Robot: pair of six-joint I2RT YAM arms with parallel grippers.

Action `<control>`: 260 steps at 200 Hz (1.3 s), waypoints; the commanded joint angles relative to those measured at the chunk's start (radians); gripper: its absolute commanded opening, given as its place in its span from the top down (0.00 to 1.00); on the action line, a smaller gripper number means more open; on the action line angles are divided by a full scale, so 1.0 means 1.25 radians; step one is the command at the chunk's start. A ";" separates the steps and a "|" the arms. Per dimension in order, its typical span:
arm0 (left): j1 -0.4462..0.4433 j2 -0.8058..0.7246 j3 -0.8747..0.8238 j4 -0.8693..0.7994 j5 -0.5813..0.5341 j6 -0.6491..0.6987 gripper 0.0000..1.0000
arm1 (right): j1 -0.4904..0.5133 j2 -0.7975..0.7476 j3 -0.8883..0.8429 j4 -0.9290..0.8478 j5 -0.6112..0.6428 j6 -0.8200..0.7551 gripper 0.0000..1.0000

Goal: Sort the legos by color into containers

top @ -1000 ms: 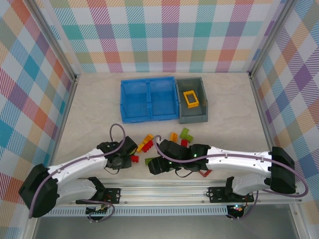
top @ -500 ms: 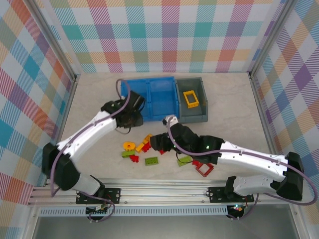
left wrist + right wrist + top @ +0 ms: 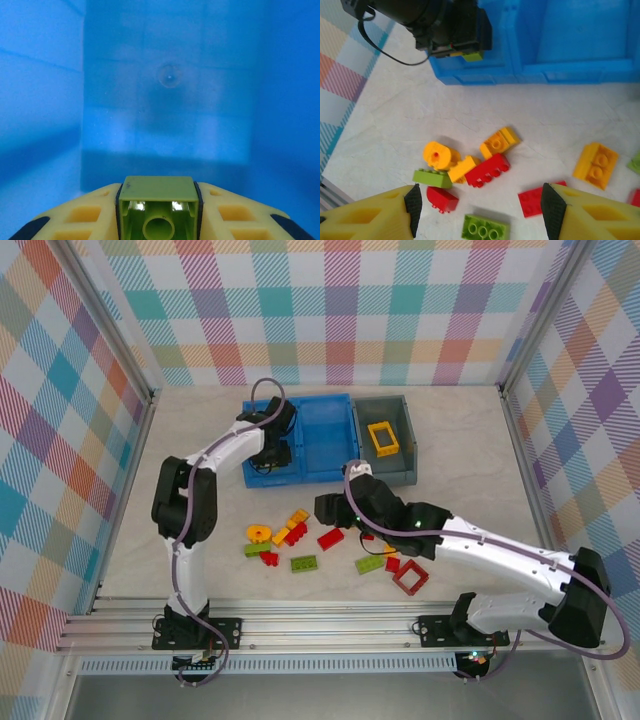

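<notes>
One green brick (image 3: 159, 212) cropped in left tool (image 3: 159, 197), blue bin (image 3: 170, 100) blurred

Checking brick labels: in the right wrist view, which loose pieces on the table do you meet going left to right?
Yellow round piece → long red brick → flat red brick → rightmost orange brick.

My jaws: matt yellow plastic. green brick (image 3: 159, 210) glossy plastic, blue bin (image 3: 170, 125) smooth semi-gloss plastic, tabletop (image 3: 395, 110) matt, stone-look, faintly veined.
</notes>
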 commanded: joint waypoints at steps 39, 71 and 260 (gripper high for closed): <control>0.013 0.039 0.036 0.001 0.026 0.016 0.52 | -0.004 -0.095 -0.077 -0.219 0.069 0.188 0.35; 0.013 -0.013 0.028 0.001 0.033 0.012 0.38 | -0.003 -0.105 -0.066 -0.383 0.102 0.291 0.34; -0.646 -0.678 -0.606 0.363 -0.001 -0.276 0.38 | -0.129 -0.241 -0.361 -0.476 -0.109 0.630 0.53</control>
